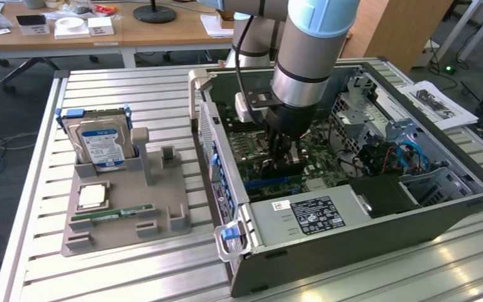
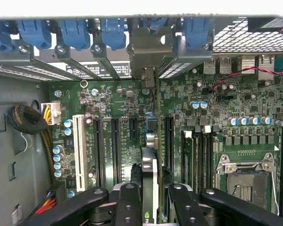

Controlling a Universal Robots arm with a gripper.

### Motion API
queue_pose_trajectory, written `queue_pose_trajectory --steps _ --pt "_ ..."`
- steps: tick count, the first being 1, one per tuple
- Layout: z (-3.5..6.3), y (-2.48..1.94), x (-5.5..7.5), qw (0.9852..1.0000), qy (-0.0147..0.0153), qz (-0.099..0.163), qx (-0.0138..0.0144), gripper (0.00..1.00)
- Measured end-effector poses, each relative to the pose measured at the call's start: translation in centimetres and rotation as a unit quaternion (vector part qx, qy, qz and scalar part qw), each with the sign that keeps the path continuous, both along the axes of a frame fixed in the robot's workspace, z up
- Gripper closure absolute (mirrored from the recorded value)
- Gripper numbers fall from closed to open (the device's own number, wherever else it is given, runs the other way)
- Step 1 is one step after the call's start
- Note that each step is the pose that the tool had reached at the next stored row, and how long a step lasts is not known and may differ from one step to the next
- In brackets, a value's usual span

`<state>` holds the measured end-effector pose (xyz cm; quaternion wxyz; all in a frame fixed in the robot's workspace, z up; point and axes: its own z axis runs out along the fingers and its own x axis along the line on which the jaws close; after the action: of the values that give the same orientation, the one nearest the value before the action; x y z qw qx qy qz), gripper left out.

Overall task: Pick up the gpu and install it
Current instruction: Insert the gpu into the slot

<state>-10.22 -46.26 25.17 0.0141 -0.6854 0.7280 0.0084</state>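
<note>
My gripper (image 1: 281, 160) reaches down into the open computer case (image 1: 359, 233) and is opening to let go of the gpu (image 2: 149, 165). The card shows edge-on between the black fingers (image 2: 128, 202), upright over the green motherboard (image 2: 217, 117). Its silver end bracket (image 2: 148, 47) stands against the case's rear wall, among the blue slot clips (image 2: 75, 33). The card's lower edge runs along the long black expansion slots (image 2: 115, 141); whether it sits in one I cannot tell. In the exterior view the gpu (image 1: 277, 171) is a dark shape just under the gripper.
A grey holder (image 1: 124, 214) at the exterior view's left carries a hard drive (image 1: 99, 143), a chip (image 1: 93, 196) and a memory stick (image 1: 111, 214). Inside the case are the power supply (image 1: 309, 214), the empty processor socket (image 2: 245, 181) and cable bundles (image 2: 26, 120).
</note>
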Motion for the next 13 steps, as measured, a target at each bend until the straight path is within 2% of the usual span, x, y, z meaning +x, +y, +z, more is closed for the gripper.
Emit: queue_pose_trajectory --steps 13 --pt "-0.26 -0.01 0.00 1.0000 0.0001 -0.001 -0.0002 0.73"
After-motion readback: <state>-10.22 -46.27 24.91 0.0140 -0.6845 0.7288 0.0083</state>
